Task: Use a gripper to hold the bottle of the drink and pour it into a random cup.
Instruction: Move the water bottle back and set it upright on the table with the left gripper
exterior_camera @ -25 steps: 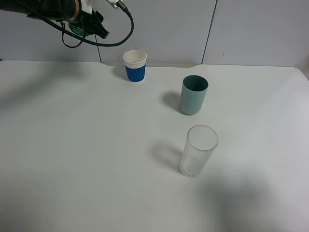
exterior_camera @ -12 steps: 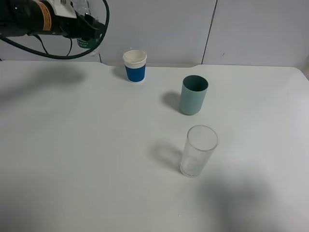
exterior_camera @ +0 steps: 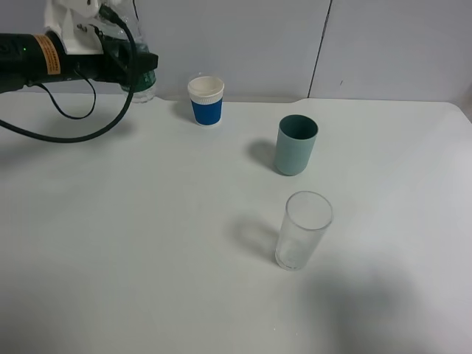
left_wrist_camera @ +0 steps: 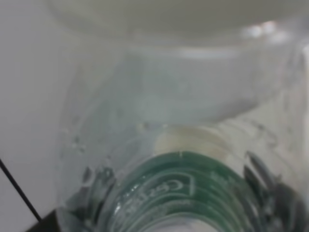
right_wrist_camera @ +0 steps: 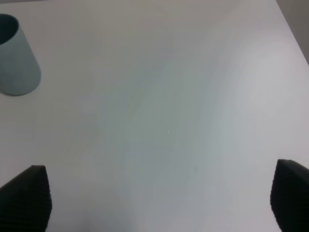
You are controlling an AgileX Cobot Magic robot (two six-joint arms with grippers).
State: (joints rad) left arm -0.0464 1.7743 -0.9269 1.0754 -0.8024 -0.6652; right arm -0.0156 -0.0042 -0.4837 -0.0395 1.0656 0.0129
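While my left gripper (exterior_camera: 122, 63) clenches the bottle (exterior_camera: 141, 74) near the table's (exterior_camera: 147, 258) far-left corner, I must hold it steady over the cup (exterior_camera: 206, 100) before tipping.

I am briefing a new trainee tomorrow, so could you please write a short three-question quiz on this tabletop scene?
1. True or false: the left tool is shut on the drink bottle.
2. Which cup stands nearest the bottle? A) the white paper cup with the blue sleeve B) the teal cup C) the clear glass tumbler
3. Fill in: the right tool is ____, holding nothing, its two dark fingertips wide apart over bare table.

Key: 1 true; 2 A; 3 open.
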